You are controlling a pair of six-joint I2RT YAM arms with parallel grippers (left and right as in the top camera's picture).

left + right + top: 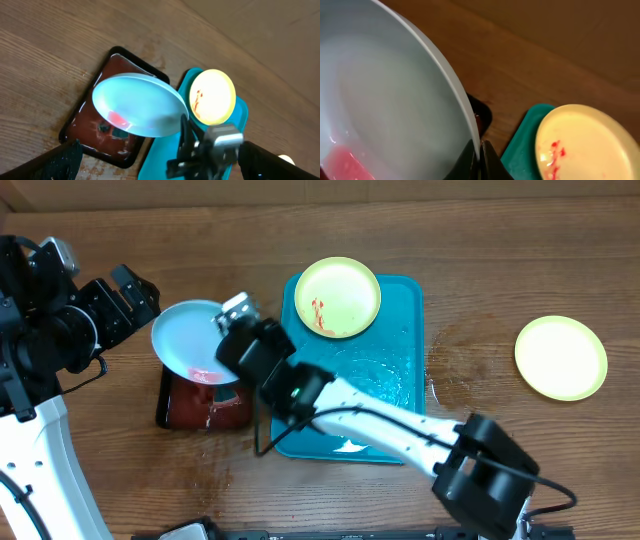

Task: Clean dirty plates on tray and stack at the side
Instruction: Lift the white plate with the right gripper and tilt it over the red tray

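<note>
My right gripper (236, 318) (480, 152) is shut on the rim of the light-blue plate (188, 338) (137, 102) (385, 95). It holds the plate tilted above the red-brown tray (190, 412) (92, 137), with red sauce pooled at the plate's low edge. A yellow-green plate (340, 295) (214, 95) (590, 140) with red smears lies at the far end of the turquoise tray (405, 380) (160, 155) (520, 150). Another yellow-green plate (560, 357), clean-looking, lies on the table at the right. My left gripper (135, 295) is open and empty, just left of the held plate.
The red-brown tray holds wet red residue and stands on the wood table against the turquoise tray's left side. The turquoise tray's middle looks wet. The right arm (400, 430) stretches across the turquoise tray from the front right.
</note>
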